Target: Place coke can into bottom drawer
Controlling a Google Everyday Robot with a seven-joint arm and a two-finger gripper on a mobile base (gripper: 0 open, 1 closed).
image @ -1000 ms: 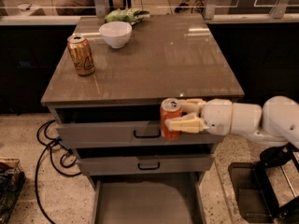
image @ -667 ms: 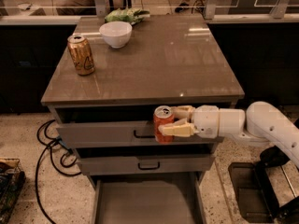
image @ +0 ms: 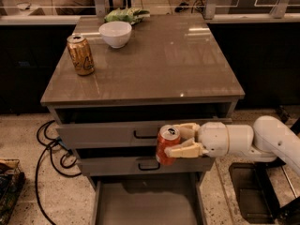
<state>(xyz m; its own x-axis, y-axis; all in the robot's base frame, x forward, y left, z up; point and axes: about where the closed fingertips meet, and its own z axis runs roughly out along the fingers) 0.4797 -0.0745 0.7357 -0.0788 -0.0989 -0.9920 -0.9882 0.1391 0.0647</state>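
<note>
The coke can [image: 166, 144], red with a silver top, is held upright in front of the two upper drawer fronts. My gripper [image: 185, 139] reaches in from the right on a white arm [image: 243, 139], its cream fingers [image: 186, 150] shut around the can's right side. The bottom drawer [image: 147, 203] is pulled open below, a flat grey tray with low side walls and nothing visible on its floor. The can hangs above the drawer's back part, well clear of the floor.
On the cabinet top [image: 164, 64] stand a gold-brown can [image: 80, 55], a white bowl [image: 115, 33] and a green bag [image: 126, 15] at the back. Two upper drawers with black handles [image: 145, 135] sit behind the can. Black cables [image: 51, 149] lie on the floor at left.
My gripper has carried the coke can leftward and downward, from beside the top drawer's handle to in front of the middle drawer, above the open bottom drawer.
</note>
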